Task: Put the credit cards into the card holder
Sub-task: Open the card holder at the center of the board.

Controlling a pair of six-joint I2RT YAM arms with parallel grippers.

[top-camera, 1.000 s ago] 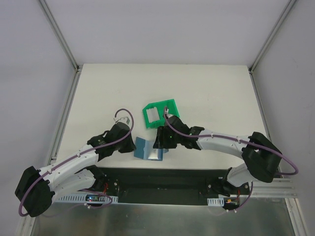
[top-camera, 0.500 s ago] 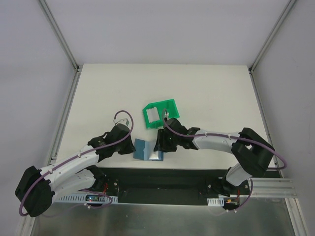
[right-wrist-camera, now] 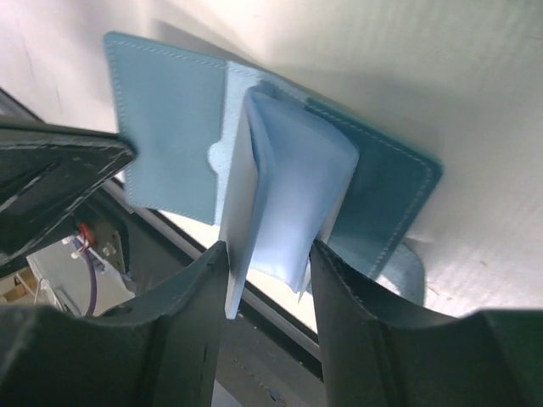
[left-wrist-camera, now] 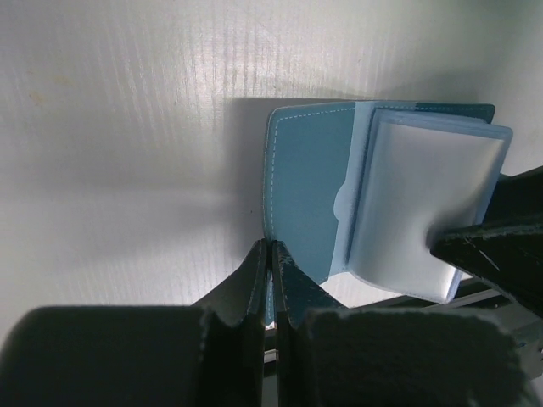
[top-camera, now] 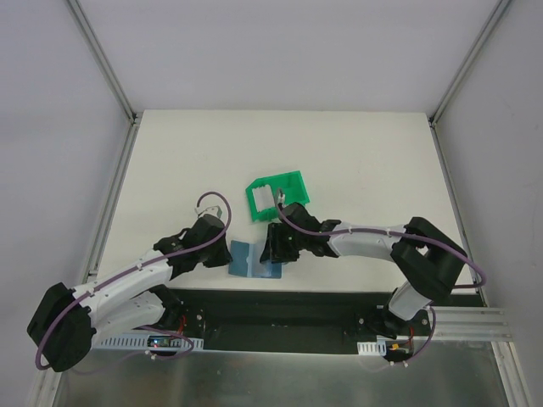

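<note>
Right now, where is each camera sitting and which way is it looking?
Top camera: high behind the arms, looking down at the table; both arms, card holder and green bin show.
Left wrist: on the left arm, looking along its shut left gripper at the card holder.
Right wrist: on the right arm, looking between the right gripper fingers at its pockets.
All three share the card holder.

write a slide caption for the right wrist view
Right claw straddling the pale inner sleeves of the open blue wallet
</note>
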